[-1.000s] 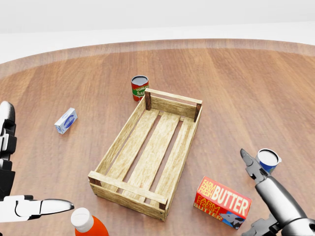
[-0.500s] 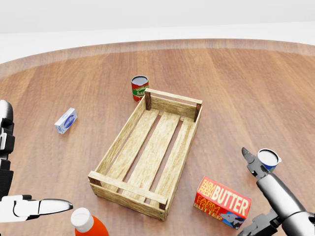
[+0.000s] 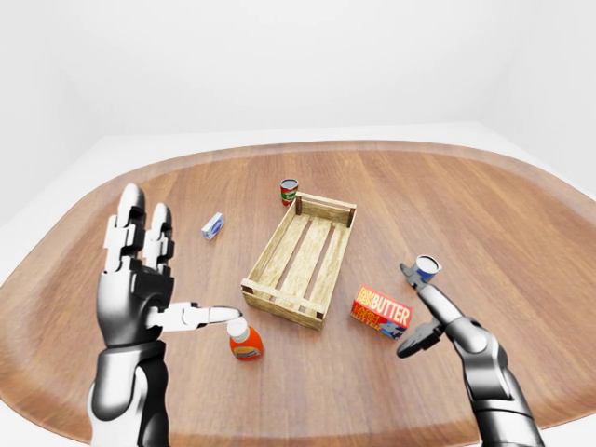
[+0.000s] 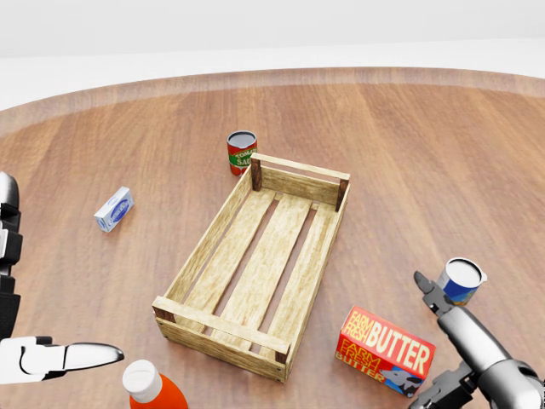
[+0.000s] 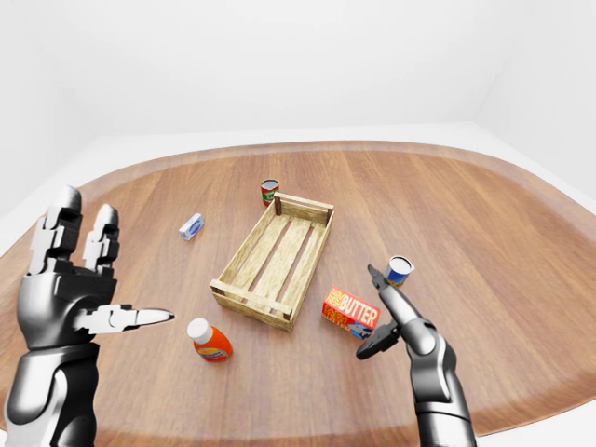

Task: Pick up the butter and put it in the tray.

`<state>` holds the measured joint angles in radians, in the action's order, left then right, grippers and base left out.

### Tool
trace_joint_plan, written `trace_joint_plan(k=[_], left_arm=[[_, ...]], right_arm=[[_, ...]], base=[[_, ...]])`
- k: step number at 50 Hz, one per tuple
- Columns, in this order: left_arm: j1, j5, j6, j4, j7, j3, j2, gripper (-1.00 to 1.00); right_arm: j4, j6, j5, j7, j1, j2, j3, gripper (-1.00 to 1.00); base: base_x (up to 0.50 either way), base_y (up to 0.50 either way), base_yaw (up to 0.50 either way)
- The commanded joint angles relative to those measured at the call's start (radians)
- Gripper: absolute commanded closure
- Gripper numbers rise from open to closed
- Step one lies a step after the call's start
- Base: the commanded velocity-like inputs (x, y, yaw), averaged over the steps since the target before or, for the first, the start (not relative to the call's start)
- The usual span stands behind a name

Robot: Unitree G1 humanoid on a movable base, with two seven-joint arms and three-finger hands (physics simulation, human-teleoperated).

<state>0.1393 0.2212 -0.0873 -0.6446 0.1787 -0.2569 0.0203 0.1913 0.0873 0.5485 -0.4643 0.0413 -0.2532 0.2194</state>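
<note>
Wooden table (image 4: 426, 145), cup (image 4: 462, 280) beside butter (image 4: 387, 348)

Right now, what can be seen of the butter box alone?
The butter box is a red rectangular carton with "BUTTER" in large white letters, smaller yellow lettering at its left end and a blue-and-white patch at its right end. It looks like printed cardboard, closed and undamaged. It lies flat on the wooden table, just right of the wooden tray's near corner, outside it. The right robot hand is open beside its right end; whether a finger touches it cannot be told.
</note>
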Motion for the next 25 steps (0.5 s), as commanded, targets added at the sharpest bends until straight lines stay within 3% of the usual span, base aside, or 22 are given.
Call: trace_joint_plan(k=[1,25], left_arm=[[-0.004,0.004,0.000,-0.005,-0.001,-0.005,0.002,-1.00],[-0.018,0.008,0.000,-0.002,-0.011,-0.011,0.008,-1.00]], right_arm=[[0.123,0.000,-0.016,0.002,0.061,-0.032,-0.015,-1.00],[0.484,0.000,-0.062,0.064,0.213,-0.080,-0.066,-1.00]], base=[[0.00,0.00,0.00],[0.00,0.00,0.00]])
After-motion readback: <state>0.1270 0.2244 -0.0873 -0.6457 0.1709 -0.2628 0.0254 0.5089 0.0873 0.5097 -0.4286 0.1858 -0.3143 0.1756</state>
